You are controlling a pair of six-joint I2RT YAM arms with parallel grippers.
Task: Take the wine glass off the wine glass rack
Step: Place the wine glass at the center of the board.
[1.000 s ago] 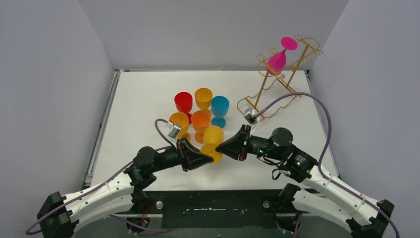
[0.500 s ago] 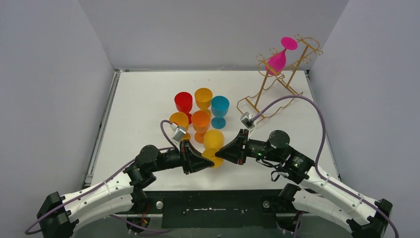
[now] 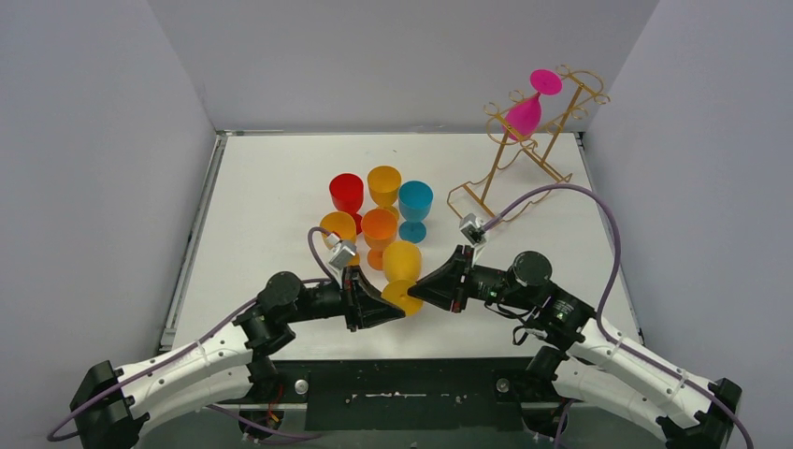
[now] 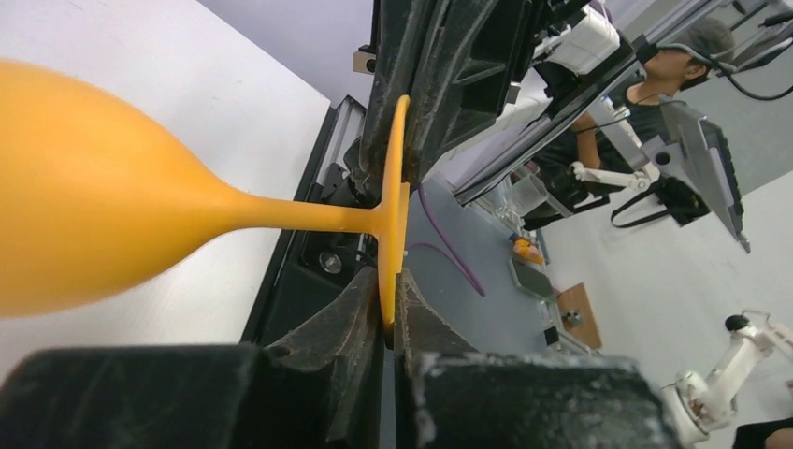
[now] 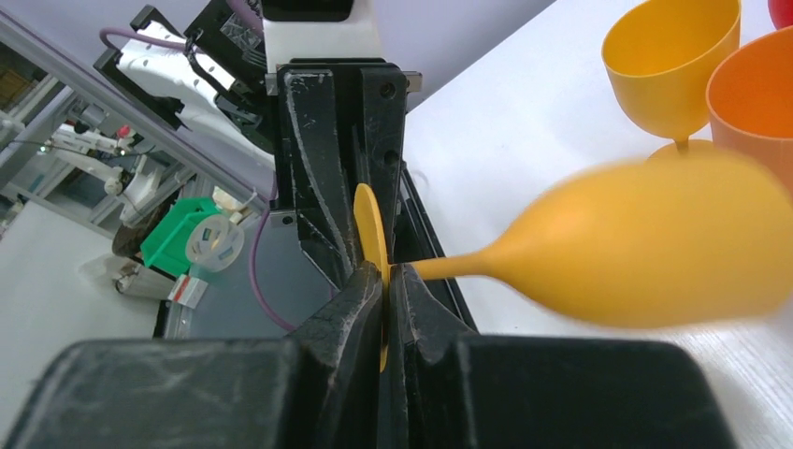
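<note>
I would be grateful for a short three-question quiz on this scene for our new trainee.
1. True or false: the pink wine glass hangs upside down on the wine glass rack.
2. Which part of the yellow glass does the right gripper pinch? A: the bowl. B: the stem. C: the flat base disc.
3. How many glasses stand upright on the table?

Key: 1 true. 2 C. 3 five.
</note>
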